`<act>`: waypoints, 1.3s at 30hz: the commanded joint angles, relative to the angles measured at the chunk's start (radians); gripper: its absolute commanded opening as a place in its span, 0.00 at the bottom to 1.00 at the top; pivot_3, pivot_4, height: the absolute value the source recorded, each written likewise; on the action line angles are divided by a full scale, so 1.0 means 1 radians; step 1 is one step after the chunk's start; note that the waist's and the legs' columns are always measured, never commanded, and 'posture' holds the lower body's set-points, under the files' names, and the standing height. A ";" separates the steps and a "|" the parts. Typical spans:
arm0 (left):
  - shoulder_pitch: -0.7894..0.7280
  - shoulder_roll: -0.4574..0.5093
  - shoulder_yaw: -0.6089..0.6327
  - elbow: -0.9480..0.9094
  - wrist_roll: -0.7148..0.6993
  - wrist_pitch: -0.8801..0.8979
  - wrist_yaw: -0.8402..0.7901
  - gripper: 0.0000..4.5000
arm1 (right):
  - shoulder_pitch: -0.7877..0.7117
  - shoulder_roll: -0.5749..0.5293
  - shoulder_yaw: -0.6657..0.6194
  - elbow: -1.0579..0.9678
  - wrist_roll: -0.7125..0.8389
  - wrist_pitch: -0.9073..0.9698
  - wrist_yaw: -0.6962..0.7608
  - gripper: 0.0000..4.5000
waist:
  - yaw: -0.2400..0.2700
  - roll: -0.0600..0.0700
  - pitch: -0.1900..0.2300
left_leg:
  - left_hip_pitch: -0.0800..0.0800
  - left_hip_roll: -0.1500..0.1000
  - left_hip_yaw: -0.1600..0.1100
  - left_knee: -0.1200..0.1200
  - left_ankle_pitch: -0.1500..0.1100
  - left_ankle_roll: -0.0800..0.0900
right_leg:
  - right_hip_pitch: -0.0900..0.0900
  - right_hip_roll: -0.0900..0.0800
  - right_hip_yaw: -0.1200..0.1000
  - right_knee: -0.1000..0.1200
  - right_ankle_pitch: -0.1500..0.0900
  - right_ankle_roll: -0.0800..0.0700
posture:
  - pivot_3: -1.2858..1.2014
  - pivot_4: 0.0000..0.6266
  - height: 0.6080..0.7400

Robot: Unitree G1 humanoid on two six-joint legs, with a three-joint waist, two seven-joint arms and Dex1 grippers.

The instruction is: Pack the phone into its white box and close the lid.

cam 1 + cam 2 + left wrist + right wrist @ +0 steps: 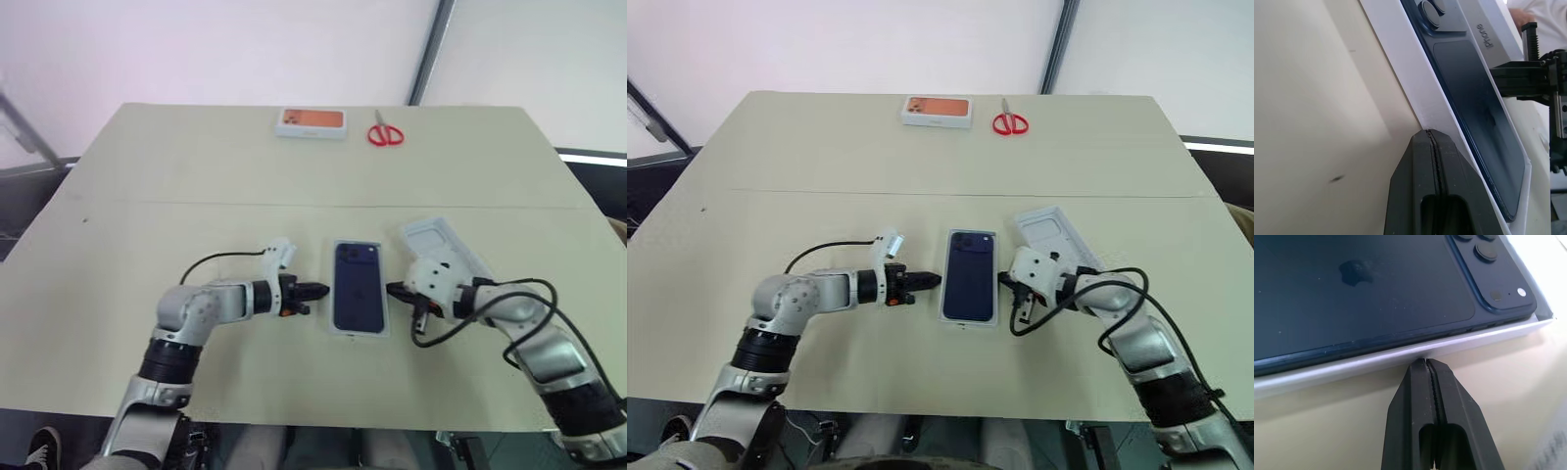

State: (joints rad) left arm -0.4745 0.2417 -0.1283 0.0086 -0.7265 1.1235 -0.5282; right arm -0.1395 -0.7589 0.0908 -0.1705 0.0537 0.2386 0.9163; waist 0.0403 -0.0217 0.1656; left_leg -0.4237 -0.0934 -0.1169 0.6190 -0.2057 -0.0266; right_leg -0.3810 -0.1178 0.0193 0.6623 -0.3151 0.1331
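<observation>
Tabletop [196,176]: one phone [359,284], two boxes.

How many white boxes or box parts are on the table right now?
3: the shallow white box holding the dark navy phone at centre, the white lid lying beside it on the right, and a small orange-topped white box at the far edge.

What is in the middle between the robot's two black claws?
The white box with the phone lying in it sits between the left gripper and right gripper, seen in both eye views.
</observation>
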 commanded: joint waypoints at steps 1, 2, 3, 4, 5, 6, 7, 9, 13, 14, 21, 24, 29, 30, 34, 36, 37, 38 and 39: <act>-0.020 -0.036 -0.077 0.009 0.001 -0.012 -0.091 0.00 | 0.029 -0.033 -0.035 -0.005 0.010 -0.014 0.011 0.01 | 0.001 0.000 0.000 | 0.000 0.000 0.000 0.000 0.000 0.000 | 0.000 0.000 0.000 0.000 0.000 0.000 | 0.52 0.24 1.00; -0.031 -0.041 -0.084 0.019 0.008 -0.016 -0.106 0.00 | 0.034 -0.039 -0.043 0.000 0.012 -0.018 0.013 0.01 | 0.001 0.000 0.000 | 0.000 0.000 0.000 0.001 0.000 0.001 | 0.001 0.000 0.000 0.000 0.000 0.000 | 0.52 0.24 1.00; -0.037 -0.044 -0.087 0.028 0.015 -0.018 -0.115 0.00 | 0.037 -0.042 -0.046 0.002 0.013 -0.020 0.013 0.01 | 0.001 0.000 0.000 | 0.000 0.000 0.000 0.001 -0.001 0.001 | 0.001 0.000 0.000 0.000 0.000 0.000 | 0.52 0.24 1.00; -0.041 -0.046 -0.089 0.035 0.022 -0.020 -0.121 0.00 | 0.038 -0.044 -0.048 0.002 0.015 -0.022 0.013 0.01 | 0.000 0.000 0.000 | 0.000 0.000 0.000 0.001 -0.001 0.001 | 0.001 0.000 0.000 0.000 0.000 0.000 | 0.52 0.24 1.00; -0.046 -0.049 -0.089 0.045 0.030 -0.024 -0.126 0.00 | 0.040 -0.046 -0.048 0.002 0.015 -0.024 0.014 0.01 | -0.001 0.000 0.000 | 0.000 0.000 0.000 0.002 -0.001 0.001 | 0.001 0.000 -0.001 0.000 0.000 0.000 | 0.52 0.24 1.00; -0.052 -0.048 -0.096 0.053 0.043 -0.034 -0.136 0.00 | 0.044 -0.049 -0.051 -0.001 0.023 -0.019 0.022 0.01 | -0.001 0.000 0.000 | 0.000 0.000 0.000 0.002 -0.001 0.001 | 0.001 0.000 -0.001 0.000 0.000 0.000 | 0.52 0.24 1.00; -0.059 -0.050 -0.098 0.065 0.056 -0.047 -0.145 0.00 | 0.046 -0.053 -0.053 -0.005 0.027 -0.013 0.026 0.01 | -0.001 0.000 0.000 | 0.000 0.000 0.000 0.002 -0.001 0.001 | 0.001 0.000 -0.001 0.000 0.000 0.000 | 0.52 0.24 1.00; -0.076 -0.057 -0.089 0.096 0.074 -0.061 -0.151 0.00 | 0.047 -0.056 -0.055 -0.007 0.023 -0.009 0.023 0.01 | 0.000 0.000 0.000 | 0.000 0.000 0.000 0.002 -0.001 0.001 | 0.001 0.000 -0.001 0.000 0.000 0.000 | 0.52 0.24 1.00; -0.072 -0.037 -0.089 0.085 0.087 -0.061 -0.185 0.00 | 0.046 -0.047 -0.051 -0.014 0.024 -0.002 0.024 0.01 | -0.003 0.000 0.000 | 0.000 0.000 -0.001 0.003 -0.001 0.001 | 0.002 0.000 -0.001 0.000 0.000 0.000 | 0.52 0.24 1.00; -0.068 -0.033 -0.087 0.084 0.094 -0.061 -0.183 0.00 | 0.042 -0.047 -0.049 -0.010 0.017 -0.008 0.021 0.01 | -0.004 0.000 0.000 | 0.000 0.000 -0.001 0.003 -0.001 0.001 | 0.002 0.000 -0.001 0.000 0.000 0.000 | 0.52 0.24 1.00; -0.045 -0.032 -0.087 0.070 0.109 -0.067 -0.188 0.00 | 0.031 -0.051 -0.036 0.002 0.006 -0.018 0.030 0.01 | -0.005 0.000 0.000 | 0.000 0.001 -0.001 0.003 -0.001 0.001 | 0.002 0.001 -0.001 0.000 0.000 0.000 | 0.52 0.24 1.00; -0.041 -0.031 -0.072 0.071 0.119 -0.071 -0.178 0.00 | 0.035 -0.056 -0.032 0.000 -0.006 -0.035 0.030 0.01 | -0.005 0.000 0.000 | 0.000 0.001 -0.001 0.003 -0.001 0.001 | 0.002 0.001 -0.001 0.000 0.000 0.000 | 0.52 0.24 1.00; -0.046 -0.017 -0.066 0.093 0.136 -0.090 -0.184 0.00 | 0.051 -0.062 -0.035 -0.014 0.003 -0.033 0.050 0.01 | -0.005 0.000 0.000 | 0.000 0.001 -0.001 0.003 -0.001 0.001 | 0.002 0.001 -0.001 0.000 0.000 0.000 | 0.52 0.24 1.00; -0.050 -0.017 -0.063 0.102 0.140 -0.096 -0.185 0.00 | 0.055 -0.061 -0.038 -0.020 0.010 -0.031 0.055 0.01 | -0.005 0.000 0.000 | 0.000 0.001 -0.001 0.003 -0.001 0.001 | 0.002 0.001 -0.001 0.000 0.000 0.000 | 0.52 0.24 1.00; -0.070 -0.009 -0.062 0.133 0.159 -0.117 -0.198 0.00 | 0.061 -0.058 -0.044 -0.044 0.027 -0.012 0.065 0.01 | -0.005 0.000 0.000 | 0.001 0.001 -0.001 0.002 -0.001 0.002 | 0.002 0.001 -0.001 0.000 0.000 0.000 | 0.52 0.24 1.00; -0.078 0.006 -0.065 0.137 0.156 -0.117 -0.224 0.00 | 0.064 -0.060 -0.045 -0.040 0.012 -0.016 0.053 0.01 | -0.006 0.000 0.000 | 0.002 0.001 -0.001 0.002 -0.001 0.001 | 0.003 0.001 -0.001 0.000 0.000 0.000 | 0.52 0.24 1.00; -0.080 0.010 -0.065 0.137 0.155 -0.117 -0.232 0.00 | 0.065 -0.061 -0.046 -0.039 0.009 -0.017 0.050 0.01 | -0.007 0.000 0.000 | 0.002 0.001 -0.001 0.002 -0.001 0.001 | 0.003 0.001 -0.001 0.000 0.000 0.000 | 0.52 0.24 1.00; -0.081 0.012 -0.065 0.139 0.156 -0.118 -0.236 0.00 | 0.066 -0.061 -0.046 -0.040 0.011 -0.014 0.051 0.01 | -0.009 0.000 0.000 | 0.003 0.001 -0.001 0.002 -0.001 0.001 | 0.003 0.001 -0.001 0.000 0.000 0.000 | 0.52 0.24 1.00; -0.083 0.015 -0.065 0.145 0.162 -0.120 -0.237 0.00 | 0.071 -0.060 -0.047 -0.052 0.021 -0.006 0.058 0.01 | -0.011 0.000 0.000 | 0.003 0.001 -0.001 0.002 -0.001 0.001 | 0.003 0.001 -0.001 0.000 0.000 0.000 | 0.52 0.24 1.00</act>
State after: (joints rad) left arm -0.5523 0.2451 -0.2007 0.1415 -0.5777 1.0120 -0.7617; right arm -0.0812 -0.8068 0.0344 -0.1917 0.0614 0.2275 0.9576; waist 0.0291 -0.0217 0.1657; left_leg -0.4211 -0.0922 -0.1175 0.6205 -0.2069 -0.0252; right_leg -0.3778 -0.1166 0.0180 0.6619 -0.3154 0.1337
